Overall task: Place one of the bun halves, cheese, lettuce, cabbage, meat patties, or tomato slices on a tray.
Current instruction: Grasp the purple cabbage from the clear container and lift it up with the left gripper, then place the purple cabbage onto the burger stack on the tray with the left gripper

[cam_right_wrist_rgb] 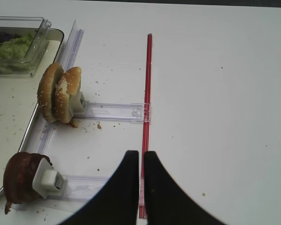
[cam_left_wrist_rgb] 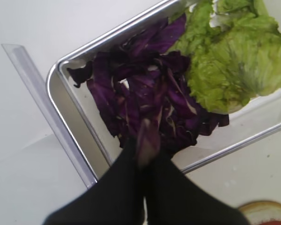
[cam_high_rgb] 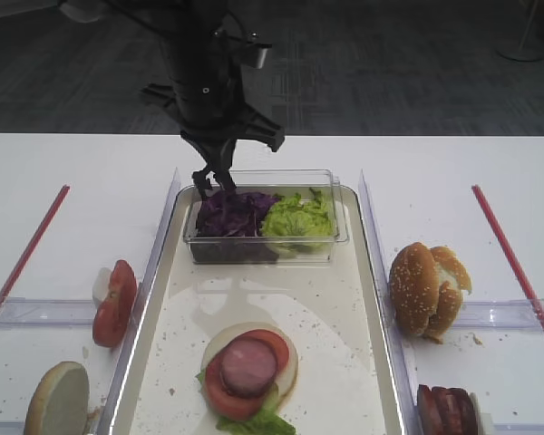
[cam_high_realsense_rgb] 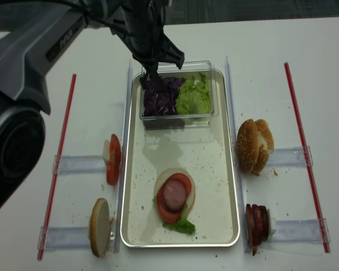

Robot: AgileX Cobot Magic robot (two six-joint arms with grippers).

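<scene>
L fingers (cam_left_wrist_rgb: 147, 154) were closed, pinching a strip of the cabbage (cam_left_wrist_rgb: 145, 101) just above the purple clump, over the far-L part of the clear tub (cam_high_rgb: 340, 237). Cabbage sat in tub's L half, lettuce (cam_high_rgb: 297, 219) in R half, the two touching. Tub rested on the far end of the tray (cam_high_rgb: 363, 362). L arm (cam_high_rgb: 204, 72) came down from the far side, w/ fingers at the tub's back L corner.

R fingers (cam_right_wrist_rgb: 140, 161) were open w/ nothing between them, hovering over bare tabletop (cam_right_wrist_rgb: 225, 93) beside a red strip (cam_right_wrist_rgb: 148, 84), well apart from the tray.

On near end of tray: stack w/ a bun base, lettuce bit, tomato slices (cam_high_rgb: 254, 376) and one patty (cam_high_rgb: 248, 367) on top. More tomato slices (cam_high_rgb: 115, 304) stood on edge in a clear holder L of the tray; a bun half (cam_high_rgb: 59, 399) stood near the L front corner. R of the tray: two bun halves (cam_high_rgb: 426, 290) upright against each other in a holder, meat patties (cam_high_rgb: 447, 410) upright in another holder nearer the front. Crumbs speckled tray and tabletop.
</scene>
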